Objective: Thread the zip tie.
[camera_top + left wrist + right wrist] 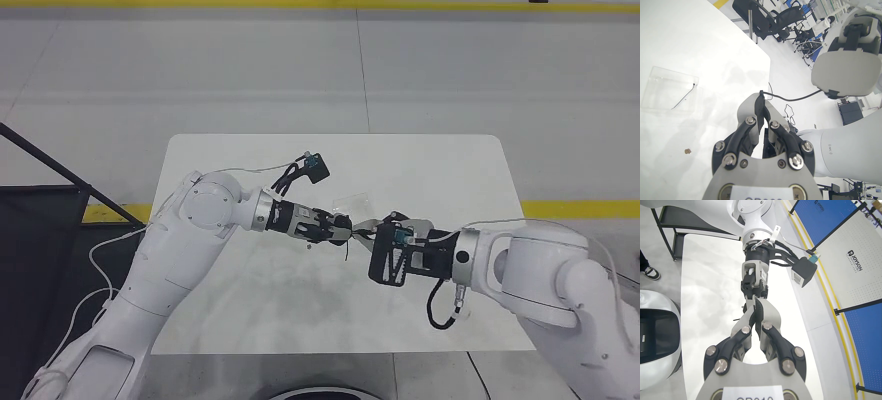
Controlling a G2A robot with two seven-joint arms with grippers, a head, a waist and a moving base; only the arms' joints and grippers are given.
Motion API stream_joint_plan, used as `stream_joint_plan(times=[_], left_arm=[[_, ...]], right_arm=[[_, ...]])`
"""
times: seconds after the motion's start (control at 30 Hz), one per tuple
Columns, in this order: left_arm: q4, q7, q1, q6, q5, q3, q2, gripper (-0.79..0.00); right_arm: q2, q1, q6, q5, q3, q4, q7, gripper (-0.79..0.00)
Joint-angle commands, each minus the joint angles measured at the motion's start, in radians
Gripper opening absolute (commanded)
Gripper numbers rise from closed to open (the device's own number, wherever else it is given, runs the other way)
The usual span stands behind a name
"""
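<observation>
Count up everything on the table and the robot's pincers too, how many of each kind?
White table: 1
Clear plastic tray: 1
Thin black plastic zip ties: 2 (loose zip tie in the tray, held zip tie at the pincers)
Small brown crumb: 1
Pincers: 2 (left pincer, right pincer)
Total: 7

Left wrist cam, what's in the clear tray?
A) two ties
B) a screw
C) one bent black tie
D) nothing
C: a single black tie, bent near its head, lies inside the tray.
</observation>
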Motion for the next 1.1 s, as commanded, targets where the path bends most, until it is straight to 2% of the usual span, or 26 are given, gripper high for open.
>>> stream_joint_plan(times=[0.0, 0.3, 0.87, 1.07], left_arm=[[0.0, 0.0, 0.0, 0.0, 0.0, 0.0, 0.0, -0.785], [-0.04, 0.035, 0.027, 0.021, 0.026, 0.008, 0.006, -0.785], [-0.041, 0.04, 0.018, 0.023, 0.015, 0.026, 0.016, -0.785], [-0.03, 0.048, 0.008, 0.021, 0.01, 0.033, 0.018, -0.785]], right_arm=[[-0.001, -0.003, 0.023, -0.024, 0.003, -0.004, -0.012, -0.785], [-0.004, -0.033, 0.107, -0.13, 0.014, -0.029, -0.082, -0.785], [-0.013, -0.092, 0.236, -0.3, 0.033, -0.059, -0.168, -0.785], [-0.017, -0.099, 0.224, -0.308, 0.028, -0.053, -0.179, -0.785]])
